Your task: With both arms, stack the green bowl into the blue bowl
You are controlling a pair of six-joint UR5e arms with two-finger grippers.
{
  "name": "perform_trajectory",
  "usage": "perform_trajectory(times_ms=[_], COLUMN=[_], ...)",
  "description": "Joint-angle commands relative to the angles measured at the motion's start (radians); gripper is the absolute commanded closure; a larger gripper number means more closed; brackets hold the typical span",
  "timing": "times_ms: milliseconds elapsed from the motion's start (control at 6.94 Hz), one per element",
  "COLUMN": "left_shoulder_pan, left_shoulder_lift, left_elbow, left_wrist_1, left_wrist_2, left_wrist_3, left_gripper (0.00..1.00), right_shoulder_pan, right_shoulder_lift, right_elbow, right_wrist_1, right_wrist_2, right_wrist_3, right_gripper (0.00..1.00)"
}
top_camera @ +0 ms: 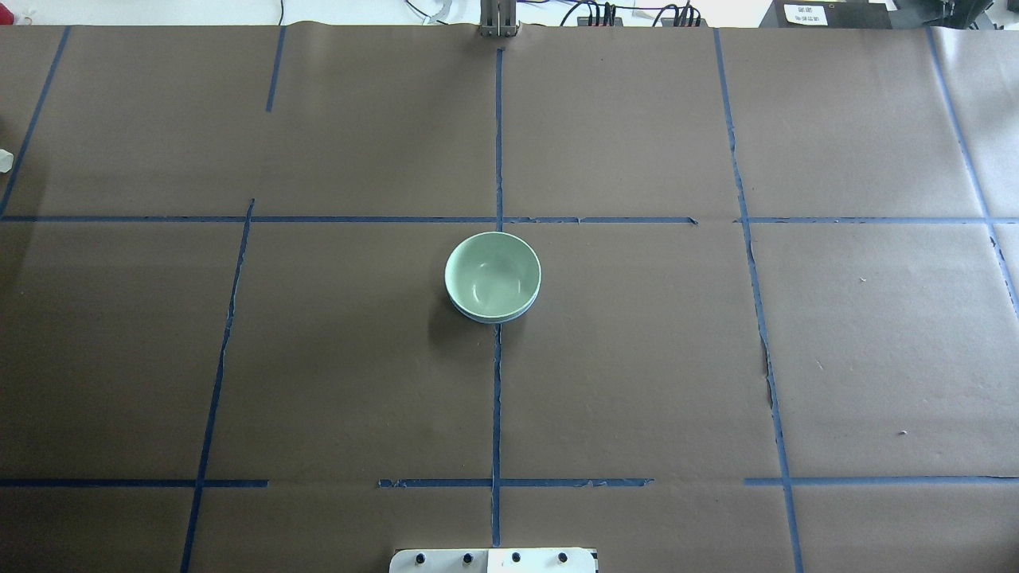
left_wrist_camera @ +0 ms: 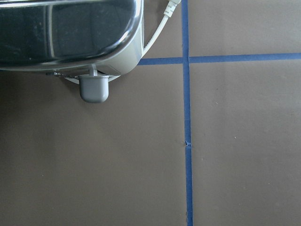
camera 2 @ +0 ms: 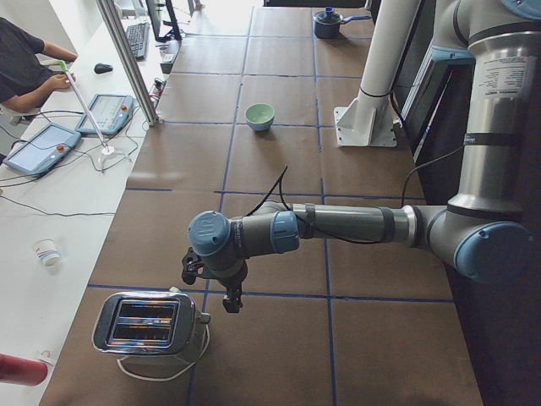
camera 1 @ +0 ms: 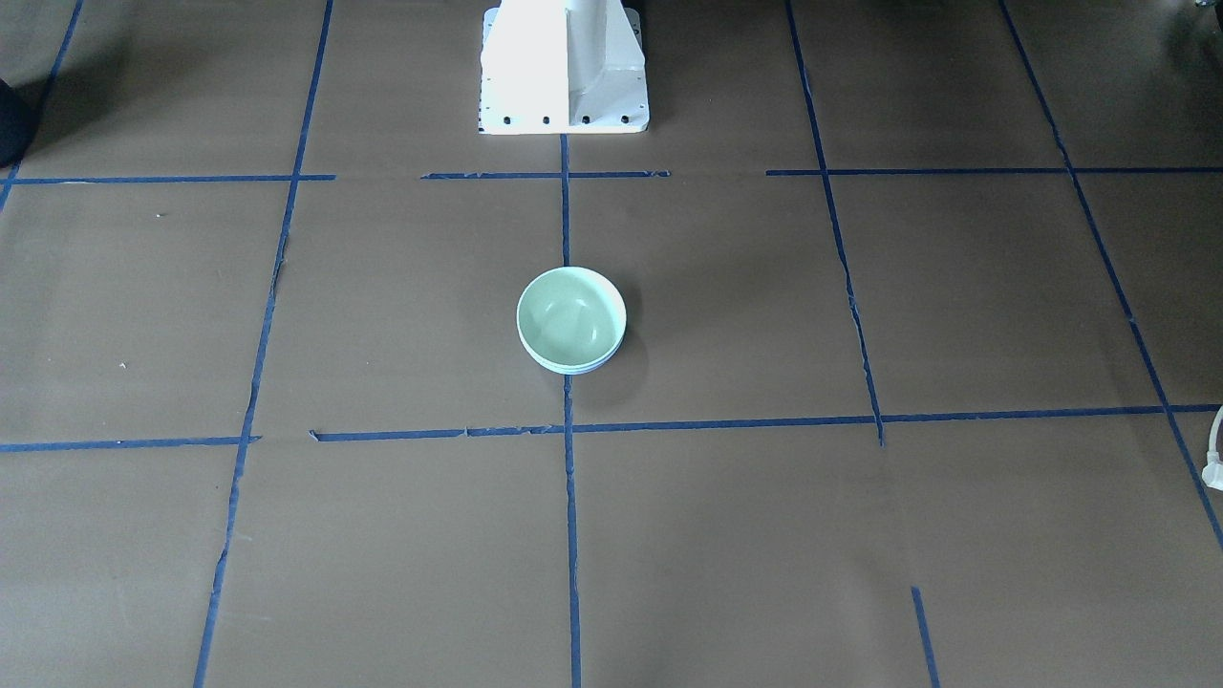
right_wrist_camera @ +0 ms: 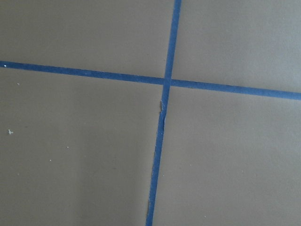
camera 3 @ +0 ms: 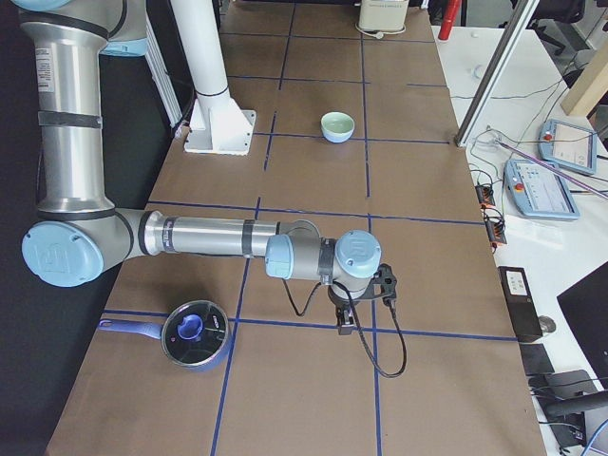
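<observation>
The green bowl (camera 1: 570, 315) sits nested inside the blue bowl (camera 1: 590, 367) at the middle of the table; only a thin blue rim shows under it. The stack also shows in the overhead view (top_camera: 492, 274), with the blue edge (top_camera: 493, 319) below. Neither arm is near it. My left gripper (camera 2: 228, 298) hangs over the table's left end beside a toaster. My right gripper (camera 3: 347, 323) hangs over the right end near a pot. Both show only in the side views, and both are open. The wrist views show no fingers.
A chrome toaster (camera 2: 148, 326) with a white cord stands at the left end, also in the left wrist view (left_wrist_camera: 66, 33). A blue pot (camera 3: 195, 334) stands at the right end. The white pedestal (camera 1: 564, 67) rises behind the bowls. An operator (camera 2: 25, 59) sits at the side bench.
</observation>
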State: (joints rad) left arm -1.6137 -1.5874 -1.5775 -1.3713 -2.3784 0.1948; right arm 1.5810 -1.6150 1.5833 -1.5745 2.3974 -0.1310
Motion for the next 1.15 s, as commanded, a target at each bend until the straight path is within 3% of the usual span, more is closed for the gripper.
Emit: perform_trajectory(times_ms=[0,1008], left_shoulder_pan=[0.000,0.000], left_shoulder_lift=[0.012,0.046], left_elbow=[0.007,0.005], left_wrist_1=[0.000,-0.081], left_wrist_2=[-0.002,0.002], left_wrist_3=[0.000,-0.003], left_gripper=[0.00,0.00], right_shoulder_pan=[0.027,0.047], right_shoulder_lift=[-0.048,-0.034], right_elbow=[-0.005,-0.002], right_wrist_1=[0.051,0.087], right_wrist_2=[-0.011,-0.011], right_wrist_3=[0.005,0.048], right_gripper=[0.00,0.00])
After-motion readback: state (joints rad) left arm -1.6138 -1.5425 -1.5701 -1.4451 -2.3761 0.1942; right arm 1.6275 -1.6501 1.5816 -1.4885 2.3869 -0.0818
